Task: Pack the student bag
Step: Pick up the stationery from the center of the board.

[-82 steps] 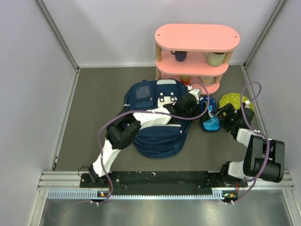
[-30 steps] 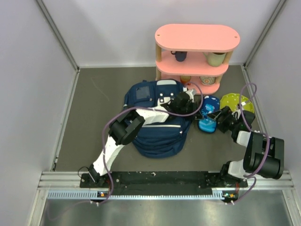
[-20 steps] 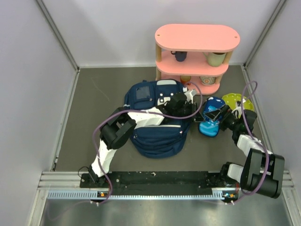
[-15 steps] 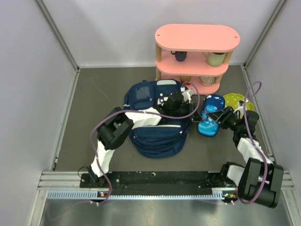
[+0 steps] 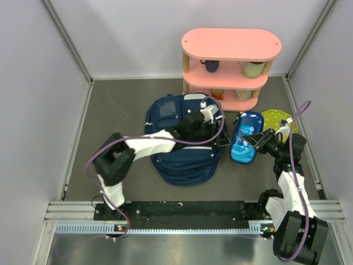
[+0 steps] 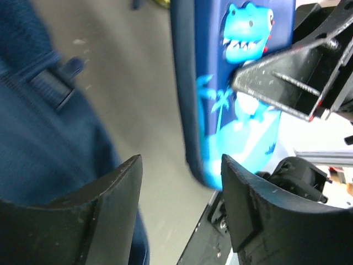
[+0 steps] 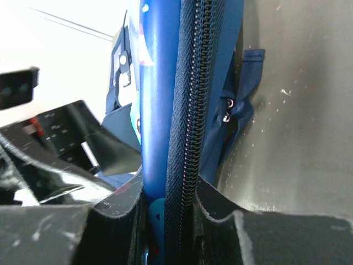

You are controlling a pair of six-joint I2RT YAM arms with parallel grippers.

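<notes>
Grey tabletop (image 5: 121,121), boxed by pale walls (image 5: 33,83) on three sides. Near its middle, lying flat: student bag (image 5: 185,165), navy, white patches toward the far edge, long axis running near to far, rounded bottom toward the near edge. Mouth open or zipped: not discernible beneath the left arm (image 5: 154,141) crossing it. Just beside the bag's right flank, apart by a strip of bare surface: pencil case (image 5: 245,124), blue with a cyan dinosaur, long axis likewise roughly near to far, far end tipped slightly rightward.

Pinching the pencil case at its right edge: right gripper (image 7: 168,199), one finger on each face, zip edge running up between them. Spread, nothing between the fingers: left gripper (image 6: 181,171), poised over the bare strip at the bag's right flank and aimed at the case.

Deciding relation: bag straight to the left of the right gripper and its load, near yet not touching; left arm far nearer, lying across the bag's far half. Judged next: case held in place just right of the bag, with the spread left fingers moving down onto the bag's middle, probably to work its mouth open.

Further out, toward the far right corner: pink shelf (image 5: 231,44), dark mug (image 5: 210,65) and pale cup (image 5: 253,68) on its middle tier; yellow-green plate (image 5: 278,118) on the surface between shelf and right wall, just beyond the case.
</notes>
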